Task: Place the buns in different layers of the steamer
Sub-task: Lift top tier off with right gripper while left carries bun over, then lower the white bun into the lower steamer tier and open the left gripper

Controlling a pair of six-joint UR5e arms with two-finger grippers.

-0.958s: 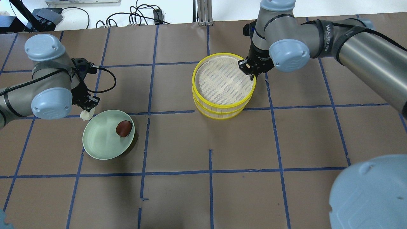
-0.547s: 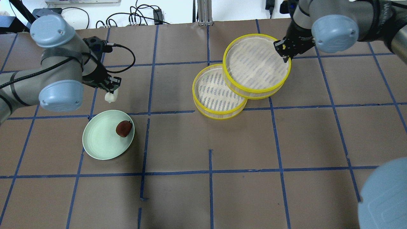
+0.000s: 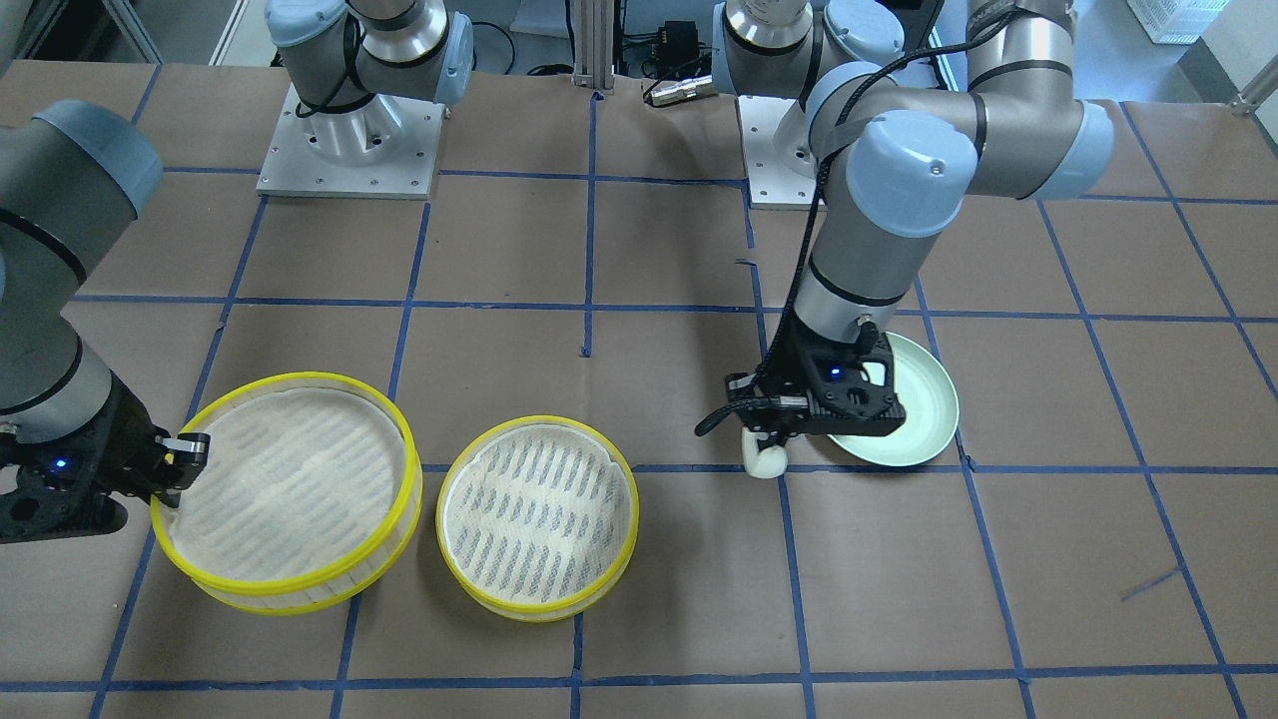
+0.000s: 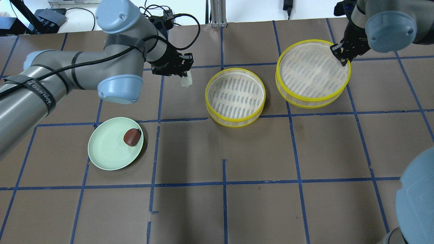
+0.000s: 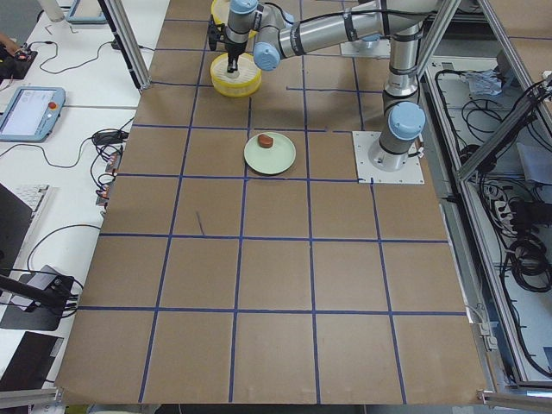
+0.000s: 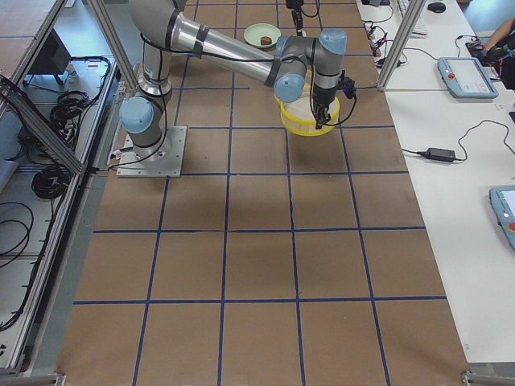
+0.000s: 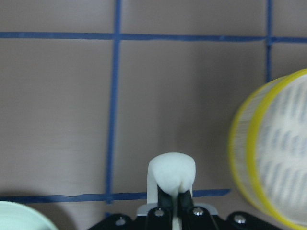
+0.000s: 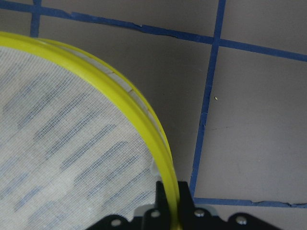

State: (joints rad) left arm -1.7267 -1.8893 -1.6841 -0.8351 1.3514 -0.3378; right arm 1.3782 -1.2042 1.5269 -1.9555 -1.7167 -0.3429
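Observation:
My left gripper [image 4: 184, 75] is shut on the white bun [image 4: 186, 81], held above the table left of the lower steamer tray [image 4: 235, 96]. The left wrist view shows the white bun [image 7: 171, 171] pinched between the fingers, with the tray [image 7: 276, 158] at the right. My right gripper [image 4: 341, 58] is shut on the yellow rim of the upper steamer tray [image 4: 313, 73], which is beside the lower one and apart from it. The rim [image 8: 165, 177] shows pinched in the right wrist view. The dark reddish-brown bun [image 4: 132, 137] lies on the pale green plate [image 4: 105, 149].
Both trays show bare mesh floors. In the front-facing view the held tray [image 3: 285, 489] is left of the lower tray [image 3: 537, 514], and the plate [image 3: 924, 409] is at the right. Cables lie past the table's far edge [image 4: 152, 17].
My right gripper lifted the upper tray off the stack and carried it right. My left gripper carried the white bun from beside the plate up and right toward the lower tray.

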